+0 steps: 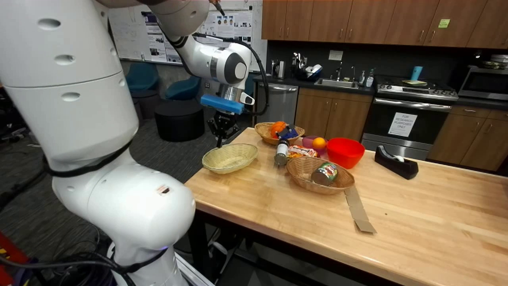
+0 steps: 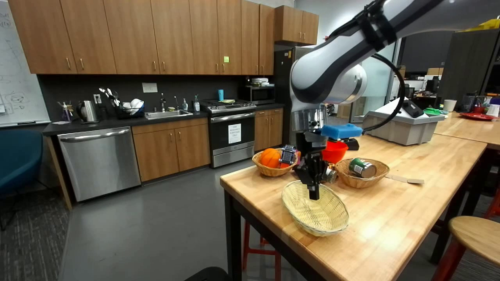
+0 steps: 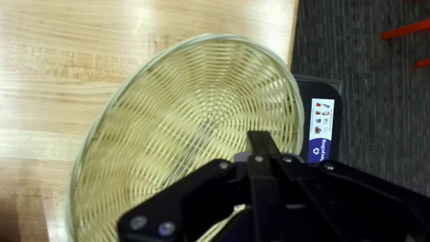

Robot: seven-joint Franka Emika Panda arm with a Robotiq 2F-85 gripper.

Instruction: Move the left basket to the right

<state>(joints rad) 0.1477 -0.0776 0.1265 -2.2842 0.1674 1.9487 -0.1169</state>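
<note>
- Arm (image 1: 107, 115): glossy white shells, rounded joints, oval dimples (image 1: 64, 60) dotting the big link.
- Wrist joint (image 1: 229, 66): dark grey ring, white disc cap; shiny metal collar (image 1: 231, 93) just below.
- Black straps (image 1: 95, 167) round the links; thick black cable (image 1: 263, 71) loops off the wrist.
- Small pale label (image 1: 162, 190), dark mark on it, lower shell.
- Bright blue block (image 1: 222, 104) by the collar.
- Tool (image 3: 262, 143): black linkages, silver screws (image 3: 138, 222), slim square-ended fingers (image 3: 256, 144).

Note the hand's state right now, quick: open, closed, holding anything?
Hand: closed, with nothing visible between its fingertips; the pale basket looks ungripped.
</note>
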